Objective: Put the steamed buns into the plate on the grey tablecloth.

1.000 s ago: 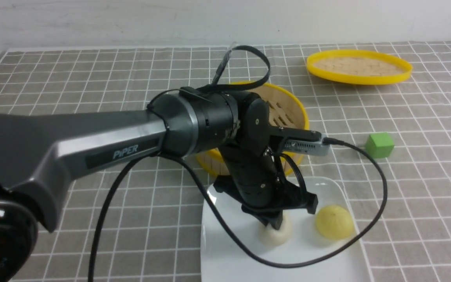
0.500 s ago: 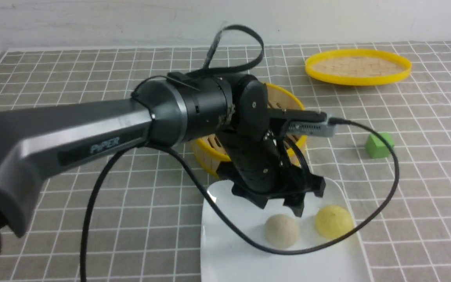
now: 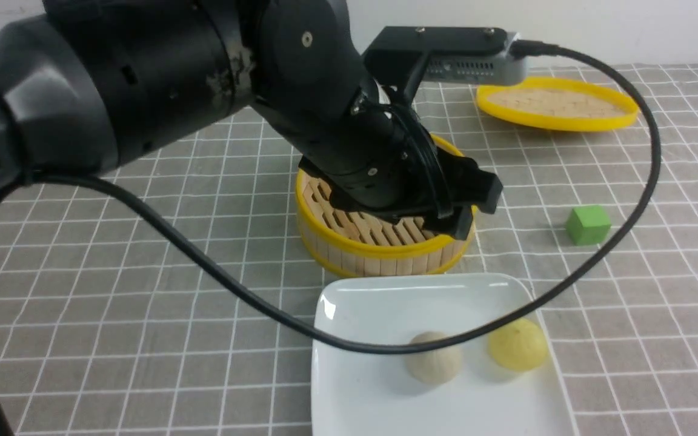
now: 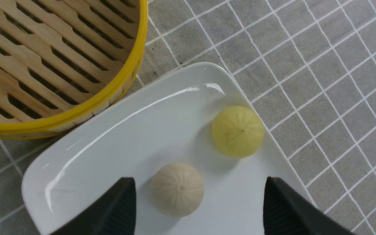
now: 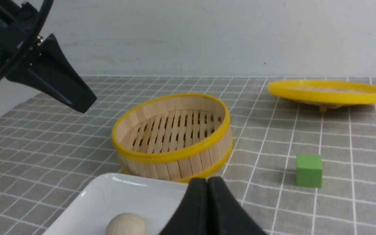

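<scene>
The pale beige-white bun [image 3: 435, 364] and the yellow bun [image 3: 517, 346] lie side by side in the white square plate [image 3: 361, 303] on the grey tablecloth [image 3: 143, 272]. Both also show in the left wrist view: beige bun [image 4: 177, 189], yellow bun [image 4: 238, 131], plate [image 4: 116, 140]. My left gripper [image 3: 470, 209] hangs open and empty well above the plate, in front of the steamer; in its wrist view [image 4: 199, 202] its fingers straddle the beige bun from above. My right gripper [image 5: 207, 195] is shut and empty, high above the table, pointing nearly sideways.
The open bamboo steamer [image 3: 379, 242] stands just behind the plate and holds nothing. Its flat lid [image 3: 558, 103] lies at the far right. A green cube [image 3: 588, 224] sits right of the steamer. The left arm's black cable [image 3: 300, 327] loops across the plate.
My left gripper has let go of the beige bun in the plate, opened, and risen up and back toward the steamer. Both buns stay in the plate.
</scene>
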Motion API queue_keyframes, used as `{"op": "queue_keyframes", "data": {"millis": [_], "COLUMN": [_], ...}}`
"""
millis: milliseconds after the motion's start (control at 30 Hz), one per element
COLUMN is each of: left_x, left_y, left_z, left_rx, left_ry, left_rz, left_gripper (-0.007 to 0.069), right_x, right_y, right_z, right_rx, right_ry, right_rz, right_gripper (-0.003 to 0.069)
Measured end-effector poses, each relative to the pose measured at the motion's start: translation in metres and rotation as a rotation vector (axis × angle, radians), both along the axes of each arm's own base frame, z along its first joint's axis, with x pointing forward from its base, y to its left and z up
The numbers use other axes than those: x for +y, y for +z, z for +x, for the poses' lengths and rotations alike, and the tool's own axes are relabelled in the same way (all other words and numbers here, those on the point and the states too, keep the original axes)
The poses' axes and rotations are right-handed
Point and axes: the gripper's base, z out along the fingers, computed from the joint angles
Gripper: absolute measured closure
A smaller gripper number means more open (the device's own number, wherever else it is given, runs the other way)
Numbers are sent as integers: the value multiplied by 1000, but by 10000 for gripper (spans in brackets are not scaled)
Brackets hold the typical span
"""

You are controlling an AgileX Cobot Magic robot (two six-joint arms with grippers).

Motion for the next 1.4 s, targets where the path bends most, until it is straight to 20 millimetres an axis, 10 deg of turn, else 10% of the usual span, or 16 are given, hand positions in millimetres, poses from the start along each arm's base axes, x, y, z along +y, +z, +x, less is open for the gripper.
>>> {"op": "queue_keyframes", "data": {"millis": [500,967,1400], "left_x": [4,4,5], "left_y": [-2,-2,-2], "left_z": [1,3,3], "left_rx": [-24,-39,-41], "left_ry": [-7,-6,-7], "left_rz": [64,64,73], "left_gripper": [609,622,622], "right_x": [0,1,-11], "right_y": [-2,-5,-79], "right_z": [1,2,10], "right_rx": [3,8,180], "right_ry": [-1,-1,-240], "right_rz": [-5,-7,-154], "right_gripper": [666,658,652]}}
